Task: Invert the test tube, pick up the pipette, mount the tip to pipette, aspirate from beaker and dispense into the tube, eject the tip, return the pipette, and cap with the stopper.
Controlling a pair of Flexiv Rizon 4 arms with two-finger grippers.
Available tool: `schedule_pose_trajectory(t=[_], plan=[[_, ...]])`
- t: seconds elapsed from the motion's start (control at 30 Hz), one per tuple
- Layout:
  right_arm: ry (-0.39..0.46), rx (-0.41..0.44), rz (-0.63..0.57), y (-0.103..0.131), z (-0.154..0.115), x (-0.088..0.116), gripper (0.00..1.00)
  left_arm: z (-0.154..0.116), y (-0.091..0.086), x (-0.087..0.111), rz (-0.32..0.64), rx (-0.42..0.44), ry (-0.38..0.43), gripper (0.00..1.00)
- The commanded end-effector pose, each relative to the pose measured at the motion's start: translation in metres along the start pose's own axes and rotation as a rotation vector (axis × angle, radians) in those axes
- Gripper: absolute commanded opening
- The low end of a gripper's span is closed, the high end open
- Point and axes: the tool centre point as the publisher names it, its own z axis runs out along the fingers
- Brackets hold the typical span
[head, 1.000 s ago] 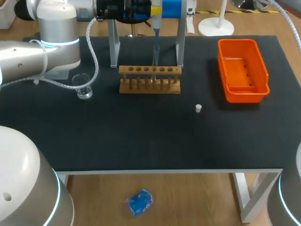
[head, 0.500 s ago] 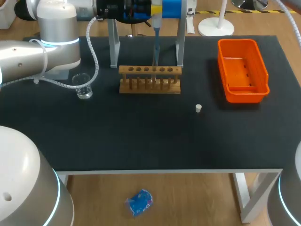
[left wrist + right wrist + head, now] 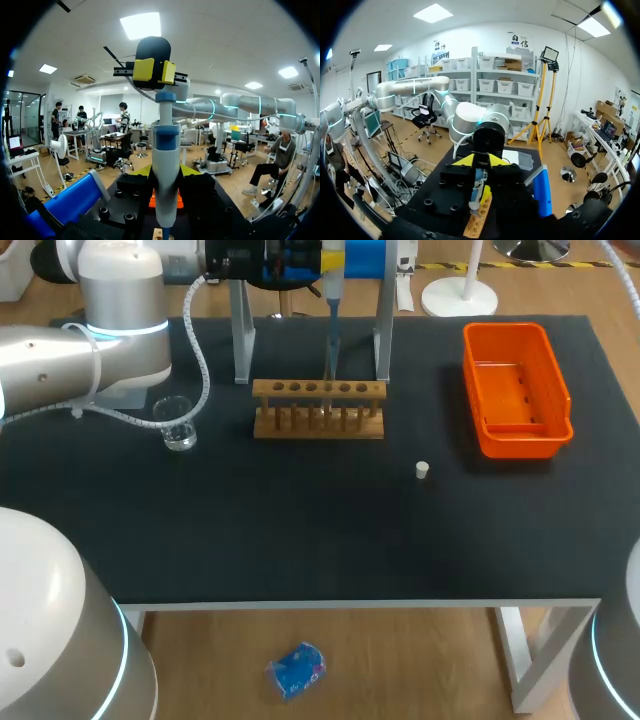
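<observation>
My left hand (image 3: 329,260) grips the pipette (image 3: 330,332) over the rack (image 3: 318,410); I should keep it upright and press the plunger slowly.

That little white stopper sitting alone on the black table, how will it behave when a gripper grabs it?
The small white cylindrical stopper looks tiny compared with the wooden test tube rack, so it is probably very light. It seems to stand on end; a nudge might tip it and set it rolling.

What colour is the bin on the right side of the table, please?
The bin is bright orange; the head view shows it best.
</observation>
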Motion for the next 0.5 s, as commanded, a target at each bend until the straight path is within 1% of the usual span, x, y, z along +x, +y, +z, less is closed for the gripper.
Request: schedule_pose_trajectory(t=[0.03,0.23,0.33,0.5], plan=[[-0.025,0.012,0.004,0.002,-0.016,0.010,1.00,0.000,-0.001,0.001,-0.001,0.000,-0.002,0.00],[-0.050,0.035,-0.019,-0.004,-0.040,0.025,1.00,0.000,-0.001,0.001,-0.001,0.000,-0.002,0.00],[-0.075,0.072,-0.034,-0.014,-0.049,0.032,1.00,0.000,-0.001,0.001,-0.001,0.000,-0.002,0.00],[-0.083,0.081,-0.047,-0.032,-0.060,0.044,1.00,0.000,-0.001,0.001,-0.001,0.000,-0.002,0.00]])
